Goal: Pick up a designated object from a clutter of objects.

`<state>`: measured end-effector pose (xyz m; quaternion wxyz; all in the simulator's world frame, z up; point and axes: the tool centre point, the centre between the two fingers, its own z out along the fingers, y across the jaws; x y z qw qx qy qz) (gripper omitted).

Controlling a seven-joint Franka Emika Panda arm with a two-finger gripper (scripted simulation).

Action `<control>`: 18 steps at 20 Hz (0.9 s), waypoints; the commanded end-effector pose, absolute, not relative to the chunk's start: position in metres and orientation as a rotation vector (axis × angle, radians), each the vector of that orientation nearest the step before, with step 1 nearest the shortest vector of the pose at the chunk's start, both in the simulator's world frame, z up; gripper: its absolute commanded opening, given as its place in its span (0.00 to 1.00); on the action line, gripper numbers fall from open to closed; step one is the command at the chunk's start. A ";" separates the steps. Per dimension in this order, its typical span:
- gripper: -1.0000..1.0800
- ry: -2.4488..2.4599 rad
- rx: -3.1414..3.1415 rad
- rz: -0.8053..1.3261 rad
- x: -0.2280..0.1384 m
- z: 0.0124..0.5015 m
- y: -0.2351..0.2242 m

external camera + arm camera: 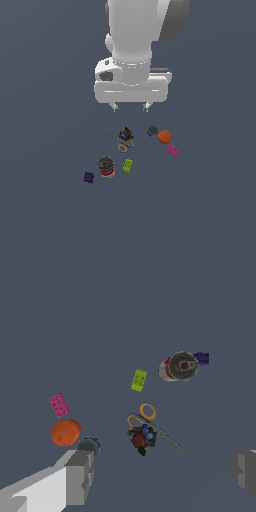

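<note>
While the big white arm hangs high over the dark grey floor (40, 210), its gripper (131, 106) is spread wide and holds nothing; in the wrist view the two grey fingers (80, 476) stand far apart at the edges of the picture, well above every item.

Below it lies the clutter. Largest is the red-and-grey can (106, 167), upright, with the small purple brick (88, 177) just beside it. Next in size comes the orange ball (164, 136), with a dark round toy (152, 131) touching or nearly touching it. The yellow-handled scissors (150, 423) lie by a dark multicoloured toy (143, 439) in the middle of the group, and the lime-green brick (128, 165) sits between them and the can.

The designated object, the magenta-pink brick (173, 150), lies flat on the floor just beside the orange ball, at the exterior view's right edge of the group, studs up.

As I judge it, the task is barely begun: nothing is grasped, and the approach, descent, closing and lift all remain.

No writing or brand can be read; the can's label is too small to tell.
</note>
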<state>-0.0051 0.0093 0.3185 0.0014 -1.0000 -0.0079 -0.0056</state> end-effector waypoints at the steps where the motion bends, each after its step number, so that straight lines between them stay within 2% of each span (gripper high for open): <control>1: 0.96 -0.026 -3.139 -0.018 -0.005 0.318 0.009; 10: 0.96 -0.100 -3.152 -0.015 0.004 0.290 0.032; 18: 0.96 -0.278 -3.160 -0.011 0.016 0.225 0.086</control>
